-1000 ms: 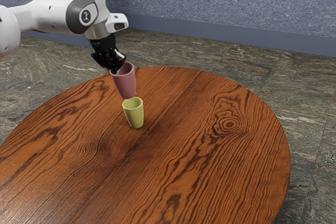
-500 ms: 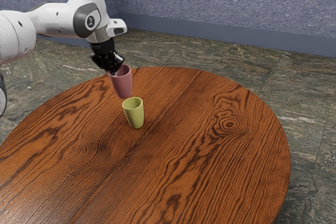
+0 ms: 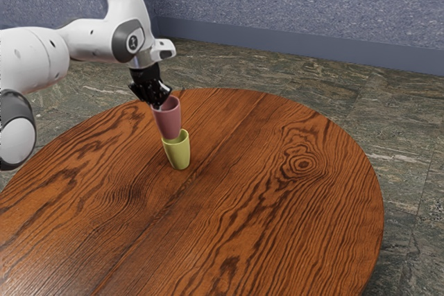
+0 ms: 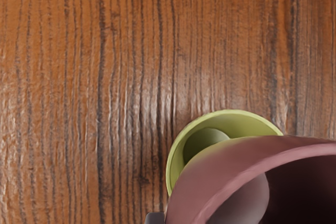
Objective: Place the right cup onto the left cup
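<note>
Lower and farther toward the exterior view's right than in the earlier frame, the smooth dusty-pink tapered cup [image 3: 168, 119] has moved in over the yellow-green tapered cup [image 3: 178, 153], and the white jointed robot arm [image 3: 93, 38] with its black two-finger gripper [image 3: 160, 105] has travelled along with it. The yellow-green cup has stayed where it was, standing upright on the round reddish-brown wooden table [image 3: 277, 220] with its mouth facing up.

The gripper is clamped on the pink cup, pinching its wall at the rim on the side toward the exterior view's left. The pink cup is held above the table, mouth up and close to upright. Its lower end overlaps the mouth of the yellow-green cup in the exterior view (whether the two touch, or how far the base dips inside, I cannot tell).

In the wrist view, the pink cup is large and near, its dark inside partly visible past the thick rim. It covers much of the yellow-green cup beneath, leaving a curved stretch of rim and some of the hollow inside exposed. Behind the table, a grey-brown stone floor [image 3: 409, 123] runs to a speckled blue-grey wall [image 3: 298, 1].
</note>
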